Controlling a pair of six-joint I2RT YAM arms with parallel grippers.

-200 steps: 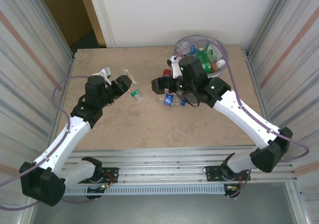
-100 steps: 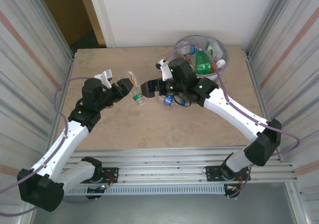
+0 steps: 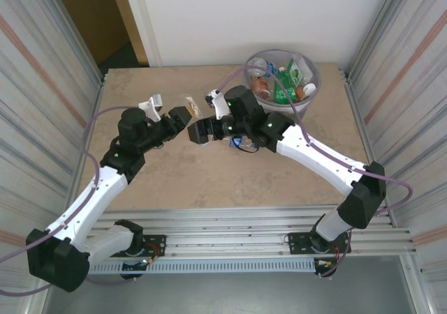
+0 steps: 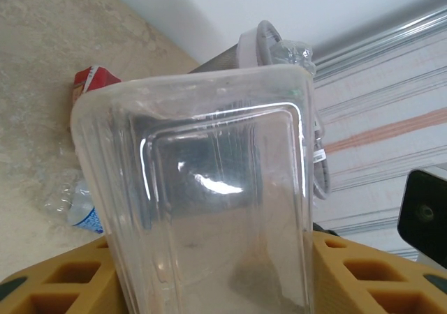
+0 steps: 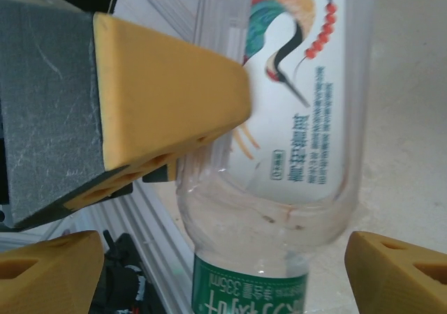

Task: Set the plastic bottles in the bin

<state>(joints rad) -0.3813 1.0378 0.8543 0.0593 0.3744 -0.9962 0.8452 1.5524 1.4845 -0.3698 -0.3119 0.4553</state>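
1. Left gripper (image 3: 184,113) – pinching a clear, square-sided plastic bottle (image 5: 293,118). In the left wrist view the bottle's body sits between the two yellow fingers (image 4: 363,272), touching both.
2. Held bottle: a label with a crane drawing on the body and a green band lower down (right wrist view). It is carried off the table (image 3: 174,181), well to the left of the bin (image 3: 282,50) in the top view.
3. Right gripper (image 5: 223,275) – jaws spread, one yellow fingertip on either side of the same bottle at the green band. A clear gap shows on the left fingertip's side. The other fingertip is very near the bottle wall, but does not touch it.
4. The two grippers meet nose to nose over the table, both on the side of the bin nearer the left arm. One left-gripper finger shows large in the right wrist view, pressed on the bottle's labelled side.
5. Loose bottles on the table, between the held bottle and the bin: a crushed clear one with a blue label (image 4: 80,209) and a red-labelled one (image 4: 94,80), both lying down.
6. Bin: at the far right corner of the table, clear liner over the rim. Inside are several bottles, among them a green one (image 3: 285,85) and a brown-labelled one (image 3: 262,85). A white cap (image 3: 309,88) is also there.
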